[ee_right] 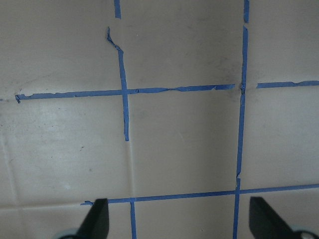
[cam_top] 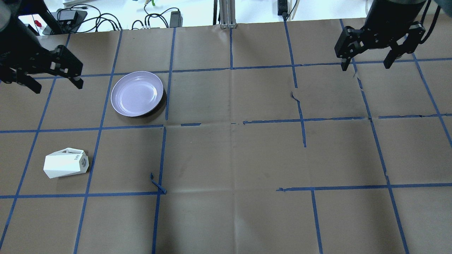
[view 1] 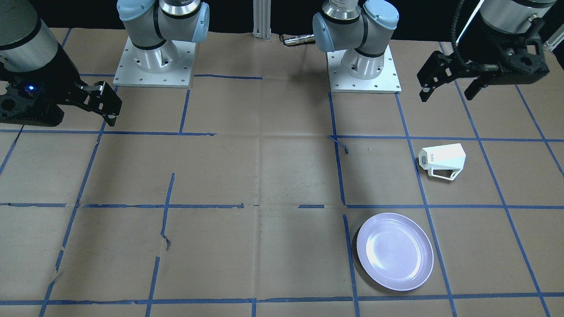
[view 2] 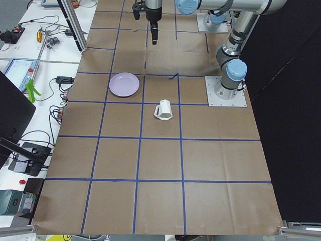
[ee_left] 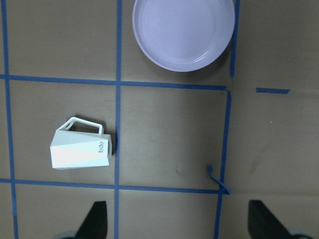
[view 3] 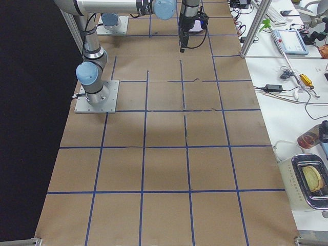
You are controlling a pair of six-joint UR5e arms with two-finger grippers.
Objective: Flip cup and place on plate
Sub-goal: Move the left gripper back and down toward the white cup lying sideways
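Note:
The white faceted cup (view 1: 443, 159) lies on its side on the brown table cover, handle toward the far side from the robot, small base with dark lettering toward the table's middle. It also shows in the overhead view (cam_top: 65, 164) and the left wrist view (ee_left: 79, 149). The pale lavender plate (view 1: 395, 251) sits upright and empty one grid square farther from the robot (cam_top: 137, 93) (ee_left: 183, 32). My left gripper (cam_top: 56, 85) (view 1: 447, 93) hangs open and empty high above the table, nearer the robot than the plate. My right gripper (cam_top: 366, 66) (view 1: 105, 105) is open and empty, far from both.
Blue tape lines (cam_top: 166, 158) form a grid on the paper, torn in places. The two arm bases (view 1: 153, 61) (view 1: 365, 66) stand at the robot's edge. An aluminium post (cam_top: 227, 14) and cables (cam_top: 152, 17) lie beyond the far edge.

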